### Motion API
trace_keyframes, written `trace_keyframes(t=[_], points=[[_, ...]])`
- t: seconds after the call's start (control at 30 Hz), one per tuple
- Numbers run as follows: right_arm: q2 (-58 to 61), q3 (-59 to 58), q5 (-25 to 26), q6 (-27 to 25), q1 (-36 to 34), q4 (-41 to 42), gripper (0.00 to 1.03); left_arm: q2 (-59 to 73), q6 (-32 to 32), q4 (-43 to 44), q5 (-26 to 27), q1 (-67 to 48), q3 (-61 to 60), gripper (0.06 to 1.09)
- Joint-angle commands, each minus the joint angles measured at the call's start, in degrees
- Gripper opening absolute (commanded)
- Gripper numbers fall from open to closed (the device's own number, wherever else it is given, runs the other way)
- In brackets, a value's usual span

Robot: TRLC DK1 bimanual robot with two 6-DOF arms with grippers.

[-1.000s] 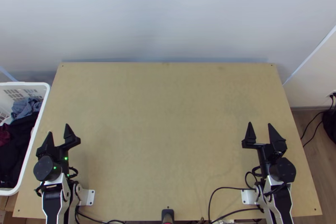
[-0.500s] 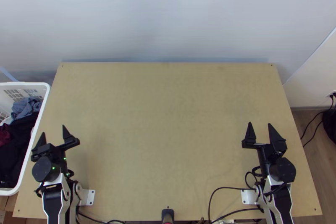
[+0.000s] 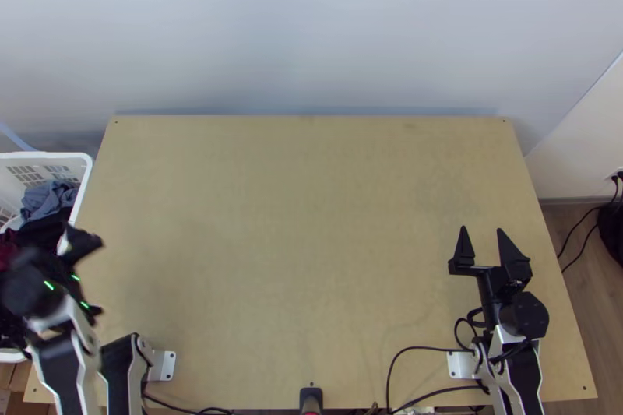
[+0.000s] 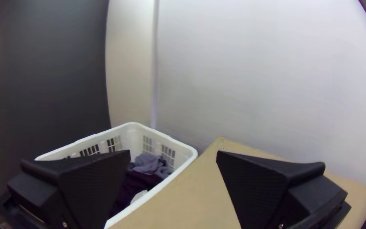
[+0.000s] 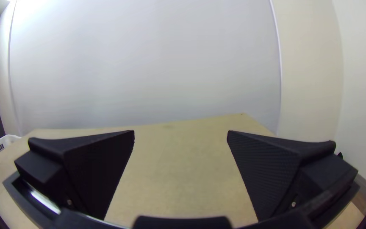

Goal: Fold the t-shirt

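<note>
Table [image 3: 311,220]: smooth matt wood | basket [image 3: 47,156]: plastic | garments [image 3: 47,198]: matt cloth

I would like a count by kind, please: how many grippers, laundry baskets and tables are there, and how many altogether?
Grippers: 2 (left gripper, right gripper)
Laundry basket: 1
Wooden table: 1
Total: 4

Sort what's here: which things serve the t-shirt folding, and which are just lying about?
For the job:
left end effector, open
right end effector, open
wooden table
white basket of bunched clothes; t-shirt possibly among them

Probably just lying about:
dark object on the floor
black cables by the wall
</note>
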Motion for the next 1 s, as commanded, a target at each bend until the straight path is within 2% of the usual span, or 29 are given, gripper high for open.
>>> trace_keyframes(t=[0.0,0.07,0.2,0.23,0.37,0.57,0.97], points=[[-0.34,-0.45,0.11,0.73,-0.25,-0.93,0.99,9.25,-3.31,-4.46,0.89,4.38,8.02,1.05],[-0.34,-0.45,0.11,0.73,-0.25,-0.93,0.99,14.35,-3.39,-7.1,2.82,7.81,11.62,1.05],[-0.34,-0.45,0.11,0.73,-0.25,-0.93,0.99,24.63,-3.39,-11.14,14.07,18.71,17.16,1.05],[-0.34,-0.45,0.11,0.73,-0.25,-0.93,0.99,27.62,-3.31,-12.11,15.21,20.55,18.74,1.05],[-0.34,-0.45,0.11,0.73,-0.25,-0.93,0.99,40.19,-0.76,-15.1,15.21,25.21,25.07,1.05],[-0.34,-0.45,0.11,0.73,-0.25,-0.93,0.99,55.92,2.67,-17.03,19.87,31.54,31.31,1.04],[-0.34,-0.45,0.11,0.73,-0.25,-0.93,0.99,75.08,7.86,-17.03,18.11,36.72,40.54,1.03]])
